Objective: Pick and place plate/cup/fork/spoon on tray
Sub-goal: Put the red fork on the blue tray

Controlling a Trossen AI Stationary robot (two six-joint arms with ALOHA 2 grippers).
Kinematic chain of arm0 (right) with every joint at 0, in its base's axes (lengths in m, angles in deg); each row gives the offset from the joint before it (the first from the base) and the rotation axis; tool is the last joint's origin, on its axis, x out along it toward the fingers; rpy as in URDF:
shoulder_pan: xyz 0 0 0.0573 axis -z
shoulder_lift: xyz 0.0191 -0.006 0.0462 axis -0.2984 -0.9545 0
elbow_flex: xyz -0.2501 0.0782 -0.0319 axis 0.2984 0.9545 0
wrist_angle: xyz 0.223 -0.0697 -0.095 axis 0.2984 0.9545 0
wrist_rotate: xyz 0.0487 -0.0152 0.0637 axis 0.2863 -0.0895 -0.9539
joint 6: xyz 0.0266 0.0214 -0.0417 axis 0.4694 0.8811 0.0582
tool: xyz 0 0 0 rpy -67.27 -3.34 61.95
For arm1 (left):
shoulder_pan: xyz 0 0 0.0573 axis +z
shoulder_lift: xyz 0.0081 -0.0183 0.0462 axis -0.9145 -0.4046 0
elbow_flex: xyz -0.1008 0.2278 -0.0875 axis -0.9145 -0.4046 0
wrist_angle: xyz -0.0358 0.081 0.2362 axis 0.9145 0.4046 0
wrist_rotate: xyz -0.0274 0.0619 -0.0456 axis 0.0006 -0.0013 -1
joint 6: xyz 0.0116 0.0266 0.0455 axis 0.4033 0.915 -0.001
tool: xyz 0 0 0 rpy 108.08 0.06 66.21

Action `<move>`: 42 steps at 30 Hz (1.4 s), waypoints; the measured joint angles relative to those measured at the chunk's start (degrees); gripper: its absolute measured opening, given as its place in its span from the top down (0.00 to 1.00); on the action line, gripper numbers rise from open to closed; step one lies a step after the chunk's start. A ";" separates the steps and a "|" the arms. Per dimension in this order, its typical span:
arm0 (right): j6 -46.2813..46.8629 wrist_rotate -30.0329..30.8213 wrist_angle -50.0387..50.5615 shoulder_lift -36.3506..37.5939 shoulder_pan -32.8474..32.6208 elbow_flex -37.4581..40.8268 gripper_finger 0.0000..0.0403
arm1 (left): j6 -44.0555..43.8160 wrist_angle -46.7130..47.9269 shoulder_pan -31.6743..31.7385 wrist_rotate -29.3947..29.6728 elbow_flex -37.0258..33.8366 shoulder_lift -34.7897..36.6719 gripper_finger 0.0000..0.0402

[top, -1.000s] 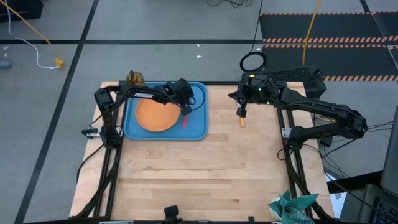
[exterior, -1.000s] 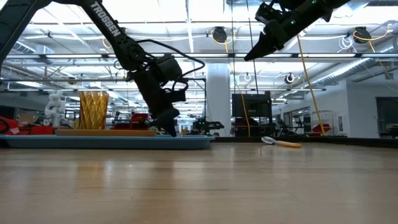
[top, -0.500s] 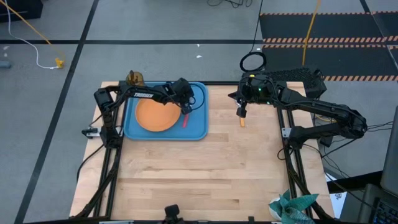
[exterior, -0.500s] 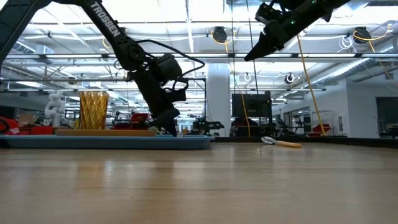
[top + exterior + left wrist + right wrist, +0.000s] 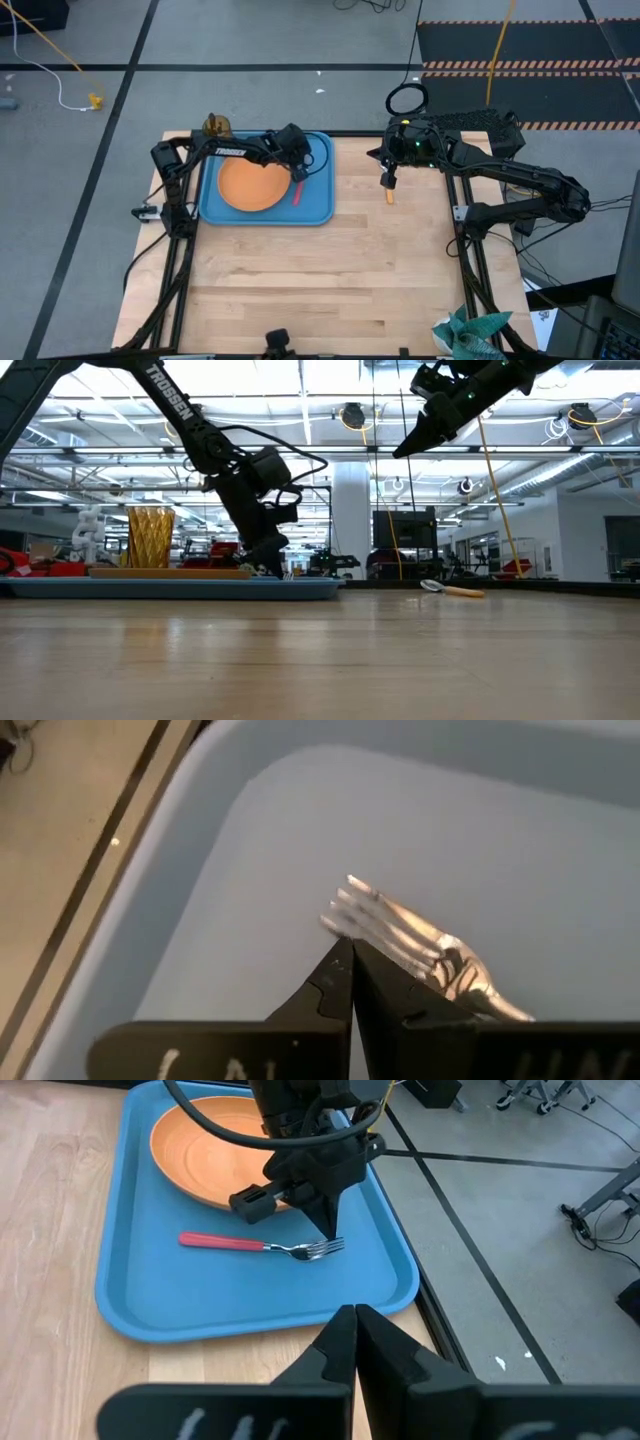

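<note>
Light-blue tray (image 5: 318, 208) at the table's far left carries the orange plate (image 5: 250, 186) and, beside it, the red-handled fork (image 5: 262, 1244); the amber cup (image 5: 150, 537) stands just past the tray's far-left corner and the spoon (image 5: 451, 590) lies on bare wood near the far edge, so 2 of 4 items appear placed. Risks, in my judgement: the left gripper (image 5: 350, 960), fingers pressed together and low over the tray just beside the fork's tines, could nudge the fork against the plate or drag it if it rises at a slant; the small spoon, flat on the wood, could slide away from a pinch that lands off its handle. The right gripper (image 5: 387, 181), also closed and holding nothing, hangs high above the table almost directly over the spoon (image 5: 389, 195).
</note>
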State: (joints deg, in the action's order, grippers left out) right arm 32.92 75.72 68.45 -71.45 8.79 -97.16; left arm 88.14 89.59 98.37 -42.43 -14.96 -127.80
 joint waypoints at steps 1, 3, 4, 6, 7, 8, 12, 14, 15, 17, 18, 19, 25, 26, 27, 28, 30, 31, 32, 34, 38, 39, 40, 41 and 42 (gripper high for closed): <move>0.00 0.00 0.00 0.00 -0.02 0.00 1.00 | 0.29 -0.57 -0.18 -0.05 0.00 0.00 0.99; 0.00 0.00 -0.02 0.00 0.00 0.00 1.00 | 0.94 -1.38 -0.52 -0.47 0.00 0.00 0.99; 0.00 0.00 -0.02 0.00 0.00 0.00 1.00 | 1.22 -1.84 -0.60 -0.96 -0.02 0.00 0.99; -0.04 0.00 -0.06 0.00 0.00 0.00 1.00 | 1.24 -2.75 -0.60 -2.08 -0.02 0.00 0.99; -0.04 0.00 -0.14 0.00 -0.01 0.00 1.00 | 1.22 -3.25 -0.51 -2.24 -0.02 0.00 0.98; -0.07 0.00 -0.17 0.00 -0.02 0.00 1.00 | 1.20 -3.48 -0.42 -2.26 -0.02 0.00 0.98; -0.11 0.00 -0.20 0.00 0.00 0.00 1.00 | 1.06 -3.31 0.12 -2.37 -0.02 -0.93 0.99; -0.07 0.00 -0.18 0.00 0.00 0.00 1.00 | 1.01 -3.05 0.41 -2.40 -0.04 -1.61 0.99; -0.07 0.00 -0.16 0.00 0.00 0.00 1.00 | 1.00 -3.26 0.49 -2.41 -0.04 -1.94 0.98; -0.05 0.00 -0.04 0.00 -0.02 0.00 1.00 | 1.00 -3.12 0.50 -2.39 -0.04 -2.39 0.98; -0.04 0.00 -0.03 0.00 -0.01 0.00 1.00 | 1.04 -3.05 0.50 -2.39 -0.04 -2.55 0.98; -0.04 0.00 -0.02 0.00 -0.02 0.00 1.00 | 1.16 -3.06 0.52 -2.39 -0.04 -2.60 0.98; -0.09 0.00 0.00 0.00 -0.01 0.00 1.00 | 1.02 -2.59 0.90 -2.38 -0.04 -2.60 0.98; -0.09 0.00 0.04 0.00 -0.02 0.00 1.00 | 1.02 -2.61 0.91 -2.34 -0.04 -2.60 0.98; -0.09 0.00 0.11 0.00 -0.02 0.00 1.00 | 1.05 -2.62 0.91 -2.32 -0.04 -2.60 0.98; -0.11 0.00 0.14 0.00 0.00 0.00 1.00 | 1.07 -2.60 0.91 -2.31 -0.04 -2.60 0.98; -0.13 0.00 0.17 0.00 -0.02 0.00 1.00 | 1.07 -2.62 0.91 -2.24 -0.04 -2.60 0.99; -0.13 0.00 0.16 0.00 -0.02 0.00 1.00 | 1.07 -2.63 0.91 -2.24 -0.04 -2.60 0.99; -0.13 0.00 0.16 0.00 -0.01 0.00 1.00 | 1.07 -2.64 0.91 -2.26 -0.04 -2.60 0.99; -0.15 0.00 0.15 0.00 -0.02 0.00 1.00 | 1.10 -2.64 0.91 -2.26 -0.04 -2.60 0.98; -0.15 0.00 0.15 0.00 -0.01 0.00 1.00 | 1.24 -2.67 0.91 -2.26 -0.04 -2.60 0.98; -0.15 0.00 0.15 0.00 -0.02 0.00 1.00 | 1.24 -2.67 0.91 -2.26 -0.04 -2.60 0.99; -0.15 0.00 0.15 0.00 -0.02 0.00 1.00 | 1.25 -2.68 0.91 -2.26 -0.04 -2.60 0.99; -0.15 0.00 0.15 0.00 -0.02 0.00 1.00 | 1.24 -2.69 0.91 -2.26 -0.04 -2.60 0.99; -0.15 0.00 0.17 0.00 -0.01 0.00 1.00 | 1.24 -2.72 0.87 -2.26 -0.04 -2.59 0.99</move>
State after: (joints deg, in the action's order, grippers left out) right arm 32.76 75.72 68.62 -71.45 8.78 -97.16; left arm 89.38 86.87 99.24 -44.69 -15.01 -130.39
